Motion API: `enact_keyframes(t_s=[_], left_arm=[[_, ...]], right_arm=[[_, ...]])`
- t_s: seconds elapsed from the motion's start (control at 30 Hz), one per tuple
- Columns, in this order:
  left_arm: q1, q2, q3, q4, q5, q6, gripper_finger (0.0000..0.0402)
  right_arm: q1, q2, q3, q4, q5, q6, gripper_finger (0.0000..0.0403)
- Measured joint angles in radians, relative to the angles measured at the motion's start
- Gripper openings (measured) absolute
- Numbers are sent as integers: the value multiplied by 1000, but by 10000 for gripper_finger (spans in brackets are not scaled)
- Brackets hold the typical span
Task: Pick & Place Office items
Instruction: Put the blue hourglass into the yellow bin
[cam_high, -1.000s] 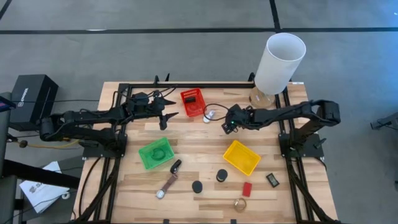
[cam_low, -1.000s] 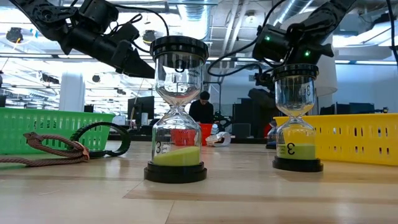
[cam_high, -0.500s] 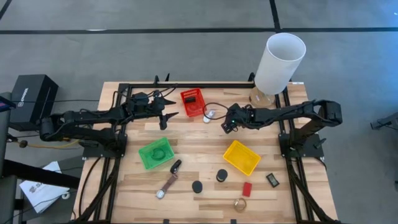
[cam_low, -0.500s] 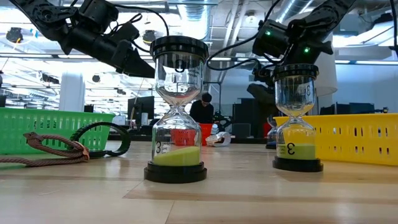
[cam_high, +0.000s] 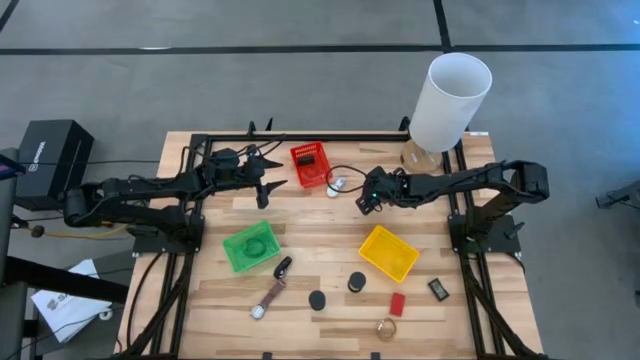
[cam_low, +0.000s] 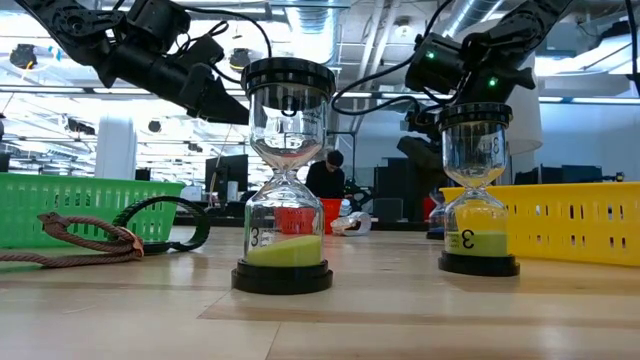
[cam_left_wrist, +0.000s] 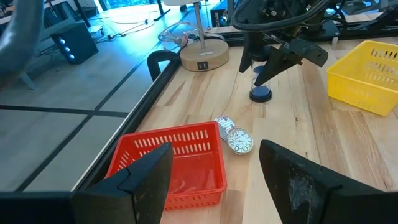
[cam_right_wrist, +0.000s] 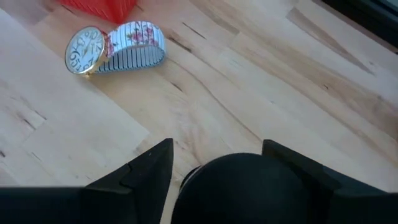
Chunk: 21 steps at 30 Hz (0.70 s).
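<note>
Almost nothing has changed since half a second ago: both arms hold their poses. Upper left of the high view, the left gripper (cam_high: 268, 184) hangs with fingers spread open beside the red basket (cam_high: 309, 165), which has a black object in it. At centre, a watch (cam_high: 338, 185) lies on the wooden surface (cam_high: 330, 230). The right gripper (cam_high: 368, 200) straddles a black-topped sand timer (cam_right_wrist: 242, 186), fingers open. Lower down: a green basket (cam_high: 250, 246) holding a dark loop, then a yellow basket (cam_high: 389, 252). A person (cam_low: 325, 175) stands in the room behind.

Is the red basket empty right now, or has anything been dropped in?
Not empty: a black object lies in it. The left wrist view shows only part of the red basket's floor; the floral-band watch lies on the table outside it.
</note>
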Motion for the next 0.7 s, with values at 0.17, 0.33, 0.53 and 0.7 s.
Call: enact_keyframes(t_s=[0.17, 0.33, 0.53, 0.7], left_arm=[[0, 0, 0, 0, 0, 0, 237], [0, 0, 0, 0, 0, 0, 237], [0, 0, 0, 0, 0, 0, 237], [0, 0, 0, 0, 0, 0, 237]], right_arm=[[0, 0, 0, 0, -1, 0, 203], [0, 0, 0, 0, -1, -3, 182], [1, 0, 0, 0, -1, -10, 198], [1, 0, 0, 0, -2, -11, 200]])
